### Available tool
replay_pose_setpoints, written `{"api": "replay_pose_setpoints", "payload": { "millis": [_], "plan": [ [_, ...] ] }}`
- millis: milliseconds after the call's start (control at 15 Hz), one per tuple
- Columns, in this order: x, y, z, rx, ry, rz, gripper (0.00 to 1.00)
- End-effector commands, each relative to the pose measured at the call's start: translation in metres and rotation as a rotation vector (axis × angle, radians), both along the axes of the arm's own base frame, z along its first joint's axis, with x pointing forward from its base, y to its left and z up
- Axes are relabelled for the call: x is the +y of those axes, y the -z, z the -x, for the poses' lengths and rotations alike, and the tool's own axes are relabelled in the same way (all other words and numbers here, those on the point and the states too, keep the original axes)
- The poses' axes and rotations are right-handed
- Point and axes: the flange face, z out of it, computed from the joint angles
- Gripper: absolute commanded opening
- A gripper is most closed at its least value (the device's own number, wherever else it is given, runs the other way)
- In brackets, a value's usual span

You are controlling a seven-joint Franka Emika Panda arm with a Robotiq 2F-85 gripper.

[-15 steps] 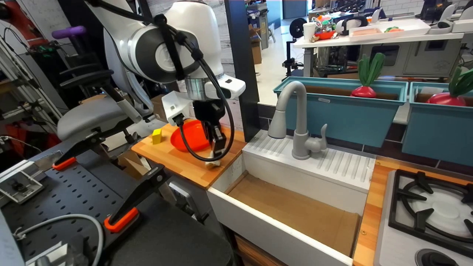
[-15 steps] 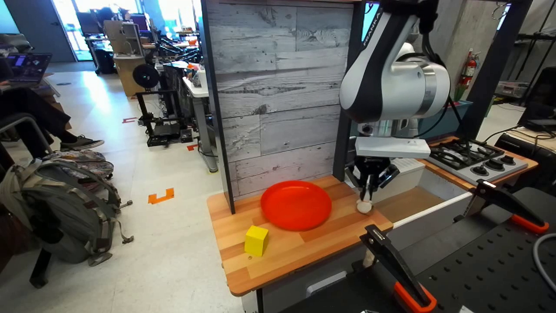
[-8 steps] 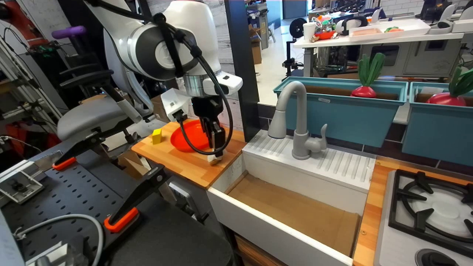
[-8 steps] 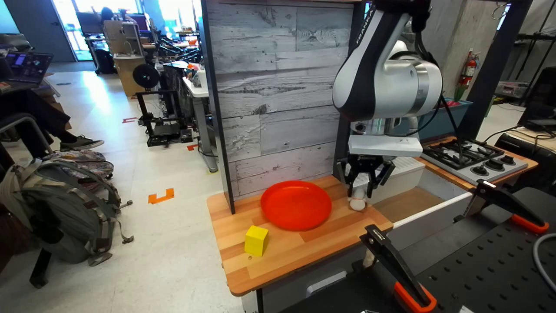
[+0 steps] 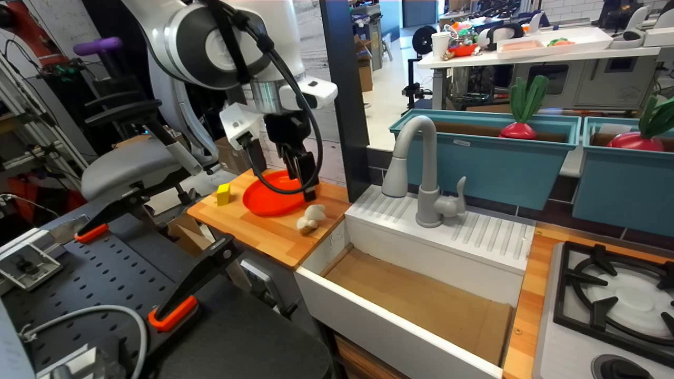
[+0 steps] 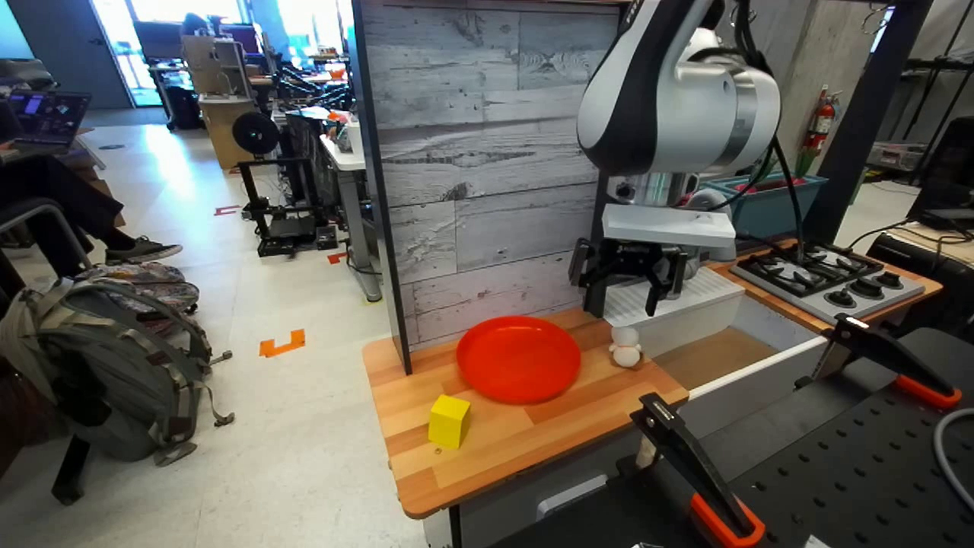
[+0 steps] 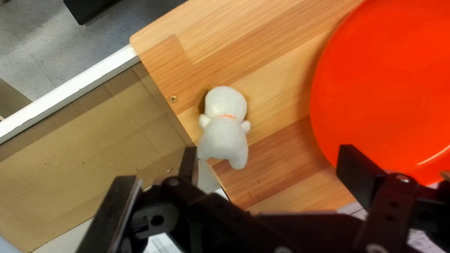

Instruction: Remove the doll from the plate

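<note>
The doll (image 7: 225,137), whitish with a thin orange line at its neck, rests on the wooden board beside the plate, close to the sink-side edge. It shows in both exterior views, as the pale doll (image 5: 310,218) and doll (image 6: 625,348). Apart from it, to its side, lies the round orange-red plate (image 6: 519,359), with nothing seen on it. My gripper (image 6: 622,310) hovers just above and behind the doll, its jaws wide apart. In the wrist view the gripper (image 7: 267,154) holds nothing between its black fingers (image 7: 357,172), and the doll's whole body shows beyond them.
A yellow block (image 6: 449,421) sits near the board's outer end. The sink (image 5: 416,300), with a grey faucet (image 5: 429,173), borders the board. A wood-patterned wall panel (image 6: 494,190) rises behind the plate. Black clamps (image 6: 692,464) stand by the front edge.
The jaws were shut on the doll a second ago; they have spread and let it go. The arm has risen a little, leaving the doll on the board.
</note>
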Motion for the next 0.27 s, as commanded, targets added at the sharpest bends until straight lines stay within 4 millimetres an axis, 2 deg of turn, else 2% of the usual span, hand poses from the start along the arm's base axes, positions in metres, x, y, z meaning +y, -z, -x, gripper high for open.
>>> {"api": "replay_pose_setpoints", "payload": {
  "millis": [0, 200],
  "plan": [
    [0.004, -0.01, 0.003, -0.004, -0.007, -0.004, 1.0],
    [0.008, -0.025, 0.012, -0.006, -0.014, -0.008, 1.0]
  ]
}}
